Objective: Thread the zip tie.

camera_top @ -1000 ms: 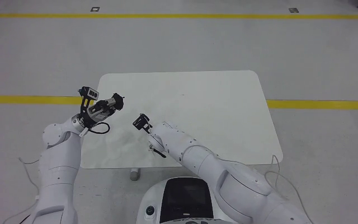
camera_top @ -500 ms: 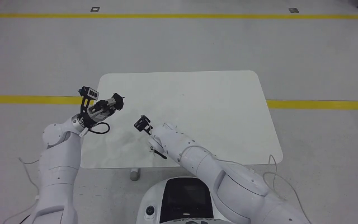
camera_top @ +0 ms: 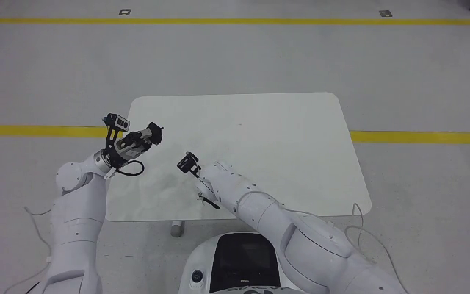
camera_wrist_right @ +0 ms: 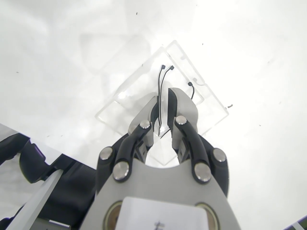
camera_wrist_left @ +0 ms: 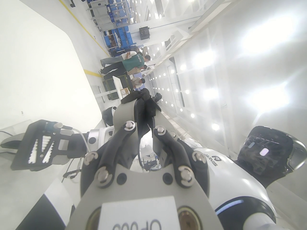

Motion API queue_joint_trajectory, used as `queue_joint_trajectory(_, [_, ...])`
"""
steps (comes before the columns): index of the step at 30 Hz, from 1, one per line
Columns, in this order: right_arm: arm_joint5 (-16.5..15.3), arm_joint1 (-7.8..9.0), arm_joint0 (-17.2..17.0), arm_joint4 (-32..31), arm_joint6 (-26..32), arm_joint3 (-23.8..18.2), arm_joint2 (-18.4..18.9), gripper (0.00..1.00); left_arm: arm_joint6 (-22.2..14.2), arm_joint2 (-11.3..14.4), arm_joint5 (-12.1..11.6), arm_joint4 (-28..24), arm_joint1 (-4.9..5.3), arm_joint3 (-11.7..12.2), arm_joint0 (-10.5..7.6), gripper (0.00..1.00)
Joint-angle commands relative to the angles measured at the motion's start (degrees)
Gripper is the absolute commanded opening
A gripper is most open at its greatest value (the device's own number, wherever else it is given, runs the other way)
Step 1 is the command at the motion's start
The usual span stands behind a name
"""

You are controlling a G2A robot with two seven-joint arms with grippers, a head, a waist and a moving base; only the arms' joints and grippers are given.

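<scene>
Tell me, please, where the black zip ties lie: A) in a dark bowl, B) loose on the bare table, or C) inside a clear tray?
C: the black zip ties lie inside the clear tray, with the nearly shut right gripper over them.

White table with rounded corners on pale grey floor. Two yellow floor lines: one beyond the table, one level with its middle. Two small dark floor plates by the far line. Farther off, blue storage racks, white wall panels and rows of bright ceiling lights.
</scene>
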Motion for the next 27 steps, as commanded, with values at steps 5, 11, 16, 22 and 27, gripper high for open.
queue_joint_trajectory(5, [-0.18, -0.04, -0.03, 0.1, 0.26, 0.3, -0.1, 0.13, 0.0, 0.0, 0.0, 0.0, 0.0, 0.0, 0.0, 0.0])
queue_joint_trajectory(11, [-0.59, -0.09, 0.08, 0.37, 0.8, 0.49, -0.23, 0.07, 0.0, 0.0, 0.0, 0.0, 0.0, 0.0, 0.0, 0.0])
queue_joint_trajectory(16, [-0.5, -0.12, 0.17, 0.6, 0.91, 0.61, -0.31, 0.0, 0.0, 0.0, 0.0, 0.0, 0.0, 0.0, 0.0, 0.0])
queue_joint_trajectory(22, [0.39, -0.13, 0.59, 0.37, 1.45, -0.16, -0.47, 0.0, 0.0, 0.0, 0.0, 0.0, 0.0, 0.0, 0.0, 0.0])
queue_joint_trajectory(27, [1.28, 0.01, 1.02, 0.62, 1.39, -1.19, 0.03, 0.0, 0.0, 0.0, 0.0, 0.0, 0.0, 0.0, 0.0, 0.0])
